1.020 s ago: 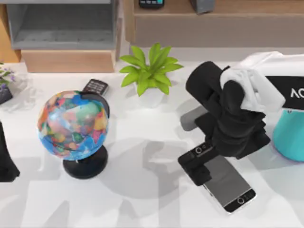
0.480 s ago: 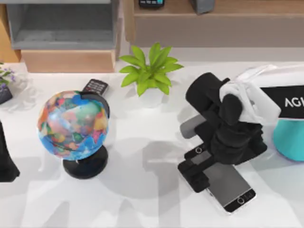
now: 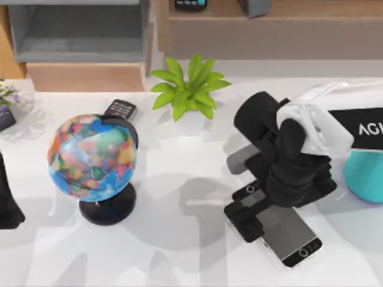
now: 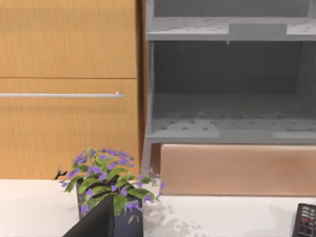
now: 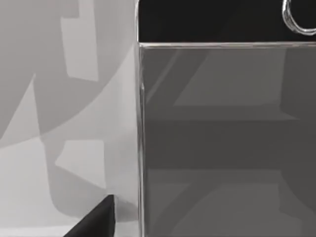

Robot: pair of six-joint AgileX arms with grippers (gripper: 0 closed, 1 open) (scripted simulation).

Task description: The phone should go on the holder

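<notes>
The phone (image 3: 290, 234) lies flat at the front right of the table, grey screen up, with its home-button end toward the front. My right gripper (image 3: 247, 208) is low over the phone's far end. It is open, with one black finger (image 3: 246, 226) on each side of the rim. In the right wrist view the phone (image 5: 222, 138) is very near, and one fingertip (image 5: 98, 219) stands just off its silver edge. A grey block (image 3: 238, 160), part of the wrist, pokes out from the right arm. My left gripper (image 3: 7, 206) is parked at the left edge, open.
A globe (image 3: 93, 158) stands at the left with a small black keypad device (image 3: 121, 109) behind it. A green plant (image 3: 190, 89) sits at the middle back and a teal object (image 3: 365, 176) at the right edge. Purple flowers (image 4: 111, 190) and grey shelves (image 4: 227, 98) lie beyond the left arm.
My right gripper dropped a little and closed in on the phone's far end, then held nearly still. The phone and my left arm have not moved.
</notes>
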